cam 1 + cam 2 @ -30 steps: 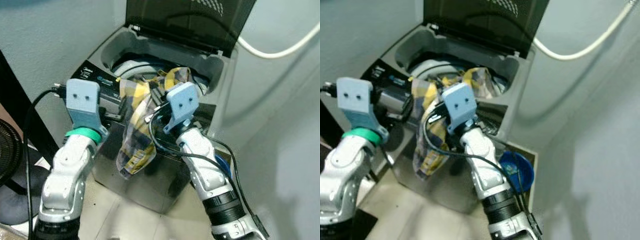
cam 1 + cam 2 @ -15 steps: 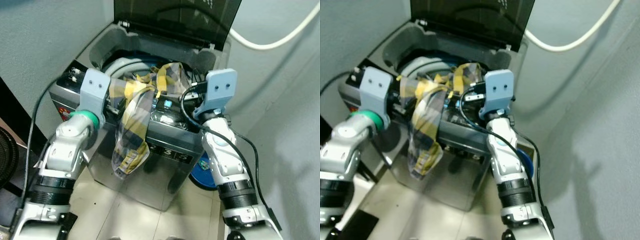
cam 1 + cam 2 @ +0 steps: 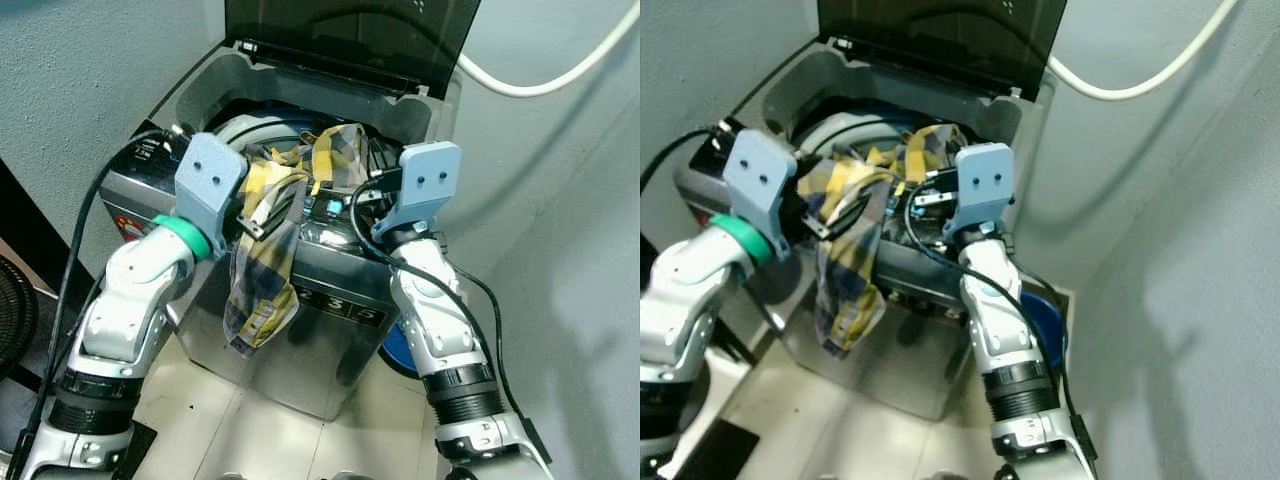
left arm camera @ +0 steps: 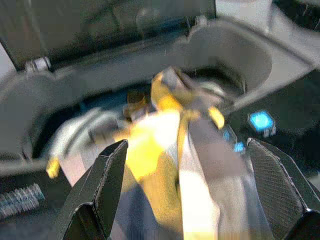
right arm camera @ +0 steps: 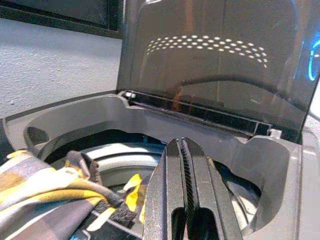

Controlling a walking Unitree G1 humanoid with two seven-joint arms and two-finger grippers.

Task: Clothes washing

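Yellow-and-grey plaid shirt (image 3: 262, 262) draped over front rim of open top-load washing machine (image 3: 330, 300), part in the drum, most hanging down the front panel. Left gripper (image 4: 185, 185) spread wide right at the cloth, not holding it. Right gripper (image 5: 184, 200) pinched closed, empty, above the drum, lid (image 3: 350, 35) up. Step looks like loading; next likely needs left to grab the hanging part and lift it in.
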